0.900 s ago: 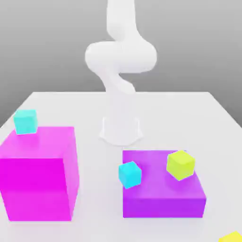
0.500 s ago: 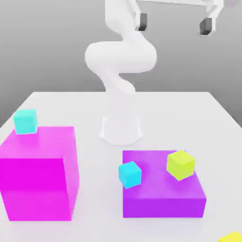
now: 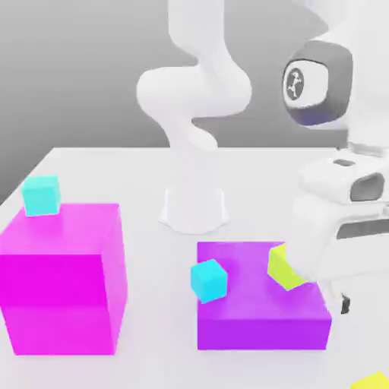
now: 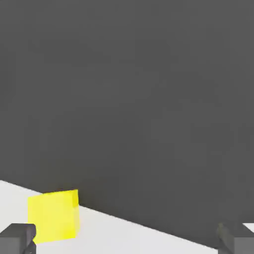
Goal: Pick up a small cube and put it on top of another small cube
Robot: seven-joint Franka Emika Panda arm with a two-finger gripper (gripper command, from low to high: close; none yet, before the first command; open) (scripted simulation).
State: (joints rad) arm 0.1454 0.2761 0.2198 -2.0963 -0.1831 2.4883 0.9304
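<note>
- The white arm (image 3: 194,114) rises from its base at twelve o'clock on the white table (image 3: 99,171); its hand looms large at three o'clock in the exterior view, in front of the purple block (image 3: 254,308).
- The gripper (image 4: 127,242) stands wide, its two dark fingertips (image 4: 17,238) far apart with nothing between them.
- The small cube (image 4: 53,216), bright yellow, rests on the table just beside one fingertip in the hand view; in the exterior view a corner of it (image 3: 374,381) shows at five o'clock, apart from the purple block.
- A lime cube (image 3: 281,267) sits on the purple block, partly hidden behind the hand.
- A cyan cube (image 3: 209,280) rests at the purple block's nine o'clock edge; whether it sits on the block or the table I cannot tell.
- A magenta block (image 3: 62,277) stands at eight o'clock; a second cyan cube (image 3: 41,195) shows at its back corner, at ten o'clock.
</note>
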